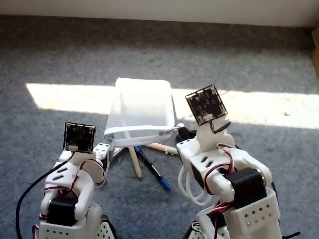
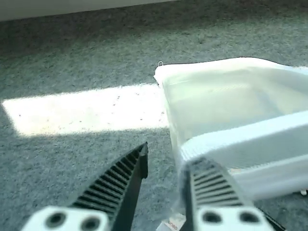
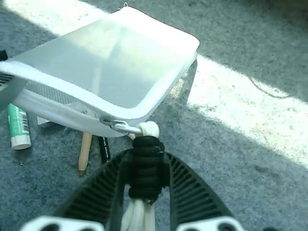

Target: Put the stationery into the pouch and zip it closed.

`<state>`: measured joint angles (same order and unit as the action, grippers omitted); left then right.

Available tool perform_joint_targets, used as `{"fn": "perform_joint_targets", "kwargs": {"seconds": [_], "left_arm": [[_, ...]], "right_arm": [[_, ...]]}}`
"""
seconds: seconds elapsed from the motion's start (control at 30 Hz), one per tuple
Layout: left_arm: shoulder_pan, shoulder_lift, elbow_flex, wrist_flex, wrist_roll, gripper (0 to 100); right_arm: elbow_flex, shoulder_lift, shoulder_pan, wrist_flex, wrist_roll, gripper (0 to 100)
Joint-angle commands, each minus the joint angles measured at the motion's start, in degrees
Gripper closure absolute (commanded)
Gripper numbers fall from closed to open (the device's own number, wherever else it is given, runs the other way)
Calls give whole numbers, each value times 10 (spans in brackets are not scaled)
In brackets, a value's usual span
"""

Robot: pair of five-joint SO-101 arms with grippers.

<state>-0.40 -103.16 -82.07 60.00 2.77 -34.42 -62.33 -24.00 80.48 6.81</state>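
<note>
We log: translucent pouch [image 1: 142,107] mid-table, left gripper [image 2: 167,156] spread at its seven o'clock corner, right gripper [image 3: 146,155] pinching black zip pull [image 3: 144,178] at five o'clock, pens [image 1: 151,168] at six.

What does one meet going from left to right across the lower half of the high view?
left arm → wooden pencil → black pen with a blue tip → right arm

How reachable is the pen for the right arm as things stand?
Probably not yet. The right claw is shut on the zip pull, so it would have to let go first. The pen lies close by on the carpet, its far end under the pouch.
</note>
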Motion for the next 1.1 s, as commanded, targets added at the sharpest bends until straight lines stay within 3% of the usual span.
{"fn": "perform_joint_targets", "kwargs": {"seconds": [0.0,0.17,0.4,0.57,0.87,1.07], "left_arm": [[-6,-1,10,-13,-6,982],[-8,0,47,-4,-3,993],[-8,1,95,36,-5,993],[-9,8,115,39,-6,993],[-38,233,275,62,-4,993],[-61,286,364,97,-2,993]], "right_arm": [[32,-15,-5,0,-7,995],[32,-15,-4,0,-7,992],[32,-15,0,0,-8,833],[33,-14,0,-1,-30,826],[32,-11,28,-11,-31,825],[-20,-10,36,-70,-32,825]]}}
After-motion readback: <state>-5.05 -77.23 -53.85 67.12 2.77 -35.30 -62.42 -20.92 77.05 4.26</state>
